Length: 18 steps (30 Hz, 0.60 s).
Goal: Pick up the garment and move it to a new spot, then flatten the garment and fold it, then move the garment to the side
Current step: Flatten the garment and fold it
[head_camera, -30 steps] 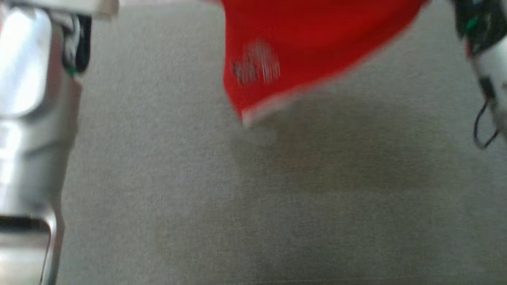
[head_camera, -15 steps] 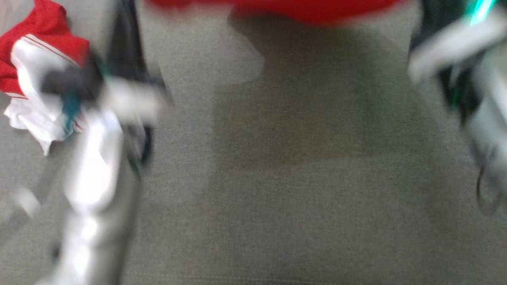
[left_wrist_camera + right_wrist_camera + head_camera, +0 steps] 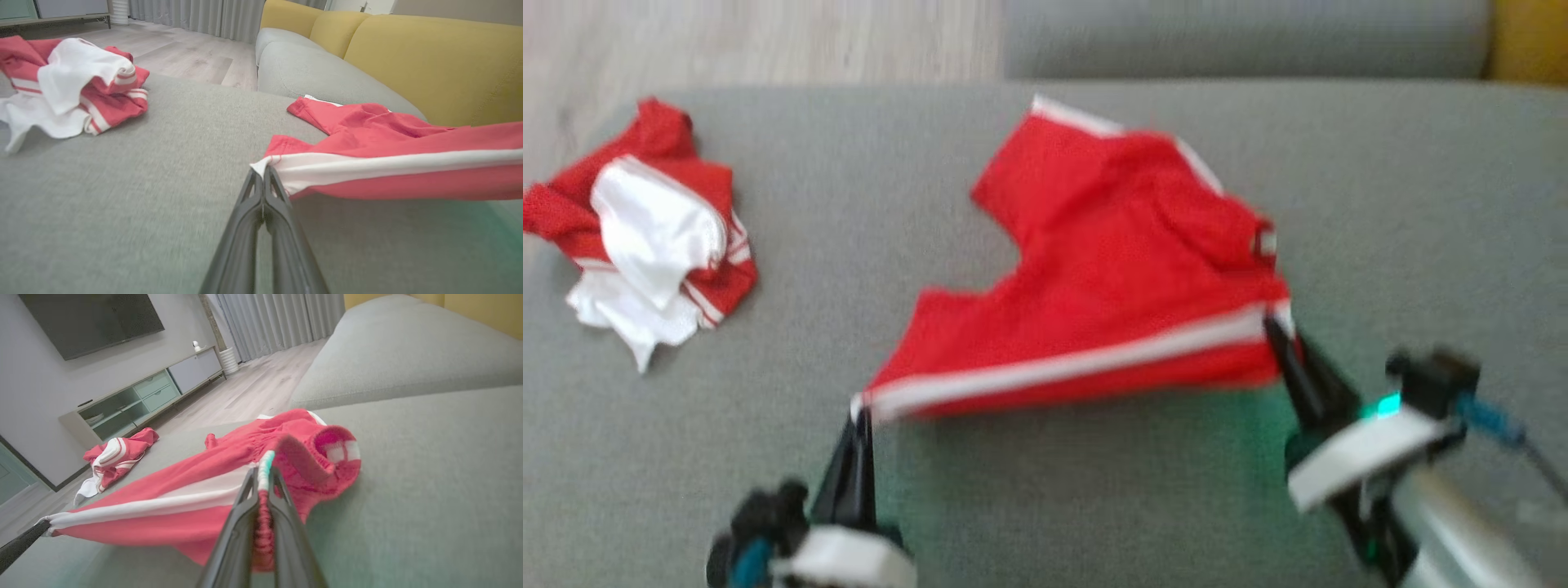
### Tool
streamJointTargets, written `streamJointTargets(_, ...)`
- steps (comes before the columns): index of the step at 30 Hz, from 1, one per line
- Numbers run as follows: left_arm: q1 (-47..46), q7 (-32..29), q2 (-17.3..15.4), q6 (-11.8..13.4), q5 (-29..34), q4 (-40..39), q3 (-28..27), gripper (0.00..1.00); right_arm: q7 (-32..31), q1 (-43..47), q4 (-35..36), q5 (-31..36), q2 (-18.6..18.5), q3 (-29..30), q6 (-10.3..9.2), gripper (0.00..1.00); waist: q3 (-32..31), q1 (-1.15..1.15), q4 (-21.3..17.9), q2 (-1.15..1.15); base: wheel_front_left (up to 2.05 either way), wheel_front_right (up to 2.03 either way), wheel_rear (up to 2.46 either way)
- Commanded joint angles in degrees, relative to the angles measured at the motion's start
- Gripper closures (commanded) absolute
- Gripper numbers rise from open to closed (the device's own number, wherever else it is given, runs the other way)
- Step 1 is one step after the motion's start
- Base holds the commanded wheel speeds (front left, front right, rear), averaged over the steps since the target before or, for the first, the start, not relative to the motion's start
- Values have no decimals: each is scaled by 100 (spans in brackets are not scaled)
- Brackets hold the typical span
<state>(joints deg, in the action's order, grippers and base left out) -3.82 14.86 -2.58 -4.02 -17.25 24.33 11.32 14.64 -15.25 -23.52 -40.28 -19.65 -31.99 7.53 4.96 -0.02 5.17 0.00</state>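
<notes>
the red shorts lie across the middle of the head view on a grey sofa cushion, stretched by their white side stripe between the two grippers. the left gripper, at the lower left of that frame, has its fingers pressed together on the hem corner of the stripe; in the left wrist view the closed tips pinch that white corner at the frame centre, with the shorts running off to the right edge. the right gripper, at the right of the head view, is clamped on the waistband end of the stripe; in the right wrist view its fingers grip gathered elastic, the waistband with a white label curling just right of the tips. the held edge looks raised, while the far leg rests on the cushion. a crumpled red and white garment sits well apart at the upper left. a yellow sofa back fills the upper right of the left wrist view.
</notes>
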Motion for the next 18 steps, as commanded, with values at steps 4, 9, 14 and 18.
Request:
streamJointTargets(4,486,14,-32,66,-1,-308,-179,100,35,673,349,18,109,136,-4,100,-605,2,-78,0,0,0,0)
streamJointTargets(9,863,14,-31,75,26,-490,-331,100,36,1232,551,-15,222,396,-4,100,-725,2,-138,0,0,0,0)
streamJointTargets(14,661,14,-31,-51,261,-648,-364,100,36,1315,666,-108,303,534,-4,100,-615,2,-290,0,0,0,0)
streamJointTargets(18,-161,14,-96,-230,453,-500,-304,100,36,980,630,-343,528,599,-4,100,-303,2,-502,0,0,0,0)
